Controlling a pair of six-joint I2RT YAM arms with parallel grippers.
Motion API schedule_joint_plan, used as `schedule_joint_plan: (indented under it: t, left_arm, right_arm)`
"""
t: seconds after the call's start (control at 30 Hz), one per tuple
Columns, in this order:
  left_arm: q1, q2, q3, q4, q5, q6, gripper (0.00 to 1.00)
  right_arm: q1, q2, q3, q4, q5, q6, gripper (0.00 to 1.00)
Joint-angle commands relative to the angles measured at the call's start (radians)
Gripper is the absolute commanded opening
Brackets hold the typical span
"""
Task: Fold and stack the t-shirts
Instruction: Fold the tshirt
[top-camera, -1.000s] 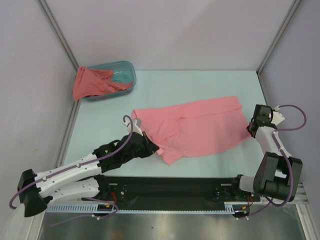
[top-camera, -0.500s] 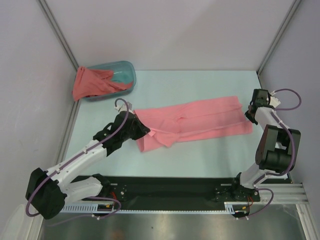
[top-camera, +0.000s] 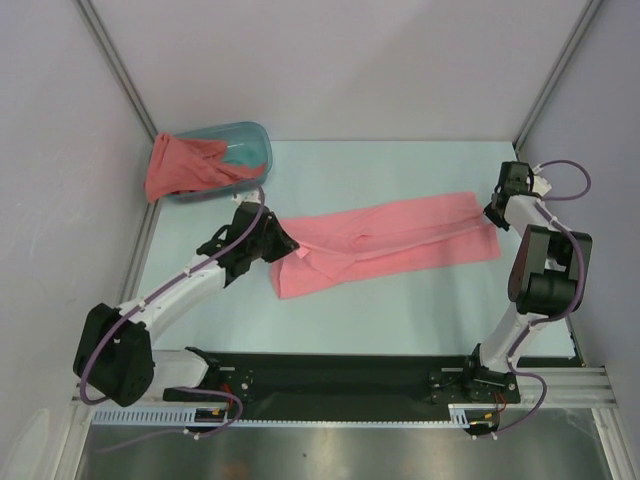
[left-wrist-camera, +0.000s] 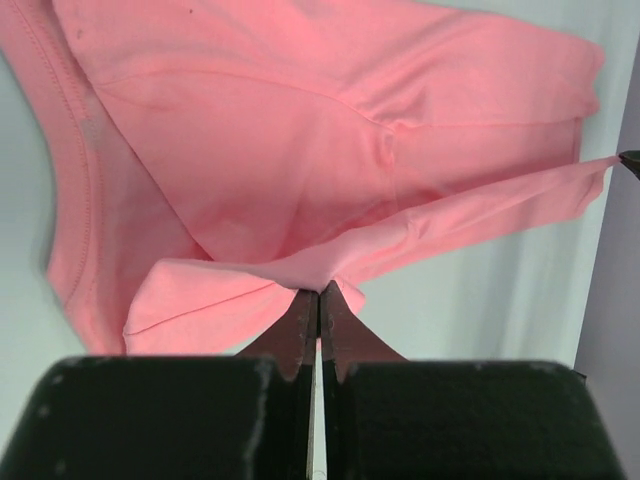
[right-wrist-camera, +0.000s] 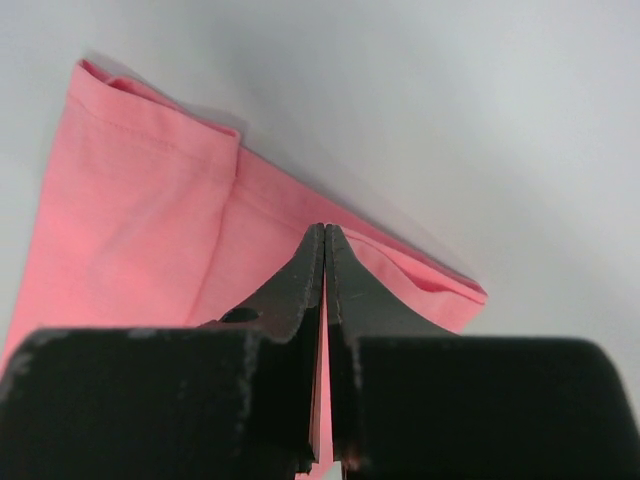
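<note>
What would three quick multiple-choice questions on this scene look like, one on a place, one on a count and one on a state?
1. Where is the coral-red shirt?
A. Draped over the teal tub
B. Spread flat between the arms
C. On the floor

2. How many shirts are in view?
A. One
B. Two
C. Four

3. How do the left gripper and right gripper stand?
A. Both open
B. Only the left shut
C. Both shut on the salmon-pink shirt

Answers:
1 A, it hangs over the tub's rim in the far left corner.
2 B, one salmon-pink and one coral-red.
3 C, each wrist view shows pink fabric pinched between closed fingers.
</note>
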Motion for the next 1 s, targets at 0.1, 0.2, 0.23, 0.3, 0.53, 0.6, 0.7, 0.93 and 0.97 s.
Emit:
schedule_joint_plan:
  t: [0.1, 0.2, 0.23, 0.3, 0.53, 0.6, 0.7, 0.93, 0.97]
  left_arm:
    - [0.047, 0.048, 0.061, 0.052, 0.034, 0.05, 0.0]
    - [0.056, 0.074, 0.085, 0.055, 0.039, 0.058, 0.0]
    - [0.058, 0.083, 0.095, 0.058, 0.039, 0.061, 0.0]
    - [0.065, 0.116, 0.125, 0.057, 0.047, 0.067, 0.0]
    - [0.078, 0.201, 0.197, 0.058, 0.048, 0.073, 0.0]
    - [0.082, 0.222, 0.21, 0.058, 0.05, 0.073, 0.0]
    - [0.085, 0.257, 0.225, 0.057, 0.056, 0.075, 0.0]
    - [0.105, 0.298, 0.231, 0.057, 0.054, 0.078, 0.0]
    - [0.113, 0.3, 0.233, 0.058, 0.051, 0.079, 0.01]
  right_arm:
    - [0.004, 0.058, 0.086, 0.031, 0.005, -0.014, 0.0]
    - [0.004, 0.073, 0.094, 0.024, 0.011, -0.013, 0.0]
    - [0.004, 0.074, 0.094, 0.023, 0.015, -0.01, 0.0]
    - [0.004, 0.079, 0.091, 0.029, 0.014, -0.007, 0.0]
    - [0.006, 0.104, 0.098, 0.046, 0.002, -0.007, 0.0]
    - [0.006, 0.113, 0.104, 0.05, 0.002, -0.007, 0.0]
    - [0.004, 0.125, 0.112, 0.049, 0.0, -0.007, 0.0]
    - [-0.001, 0.15, 0.121, 0.057, -0.015, -0.002, 0.0]
    - [-0.001, 0.153, 0.123, 0.058, -0.017, -0.001, 0.0]
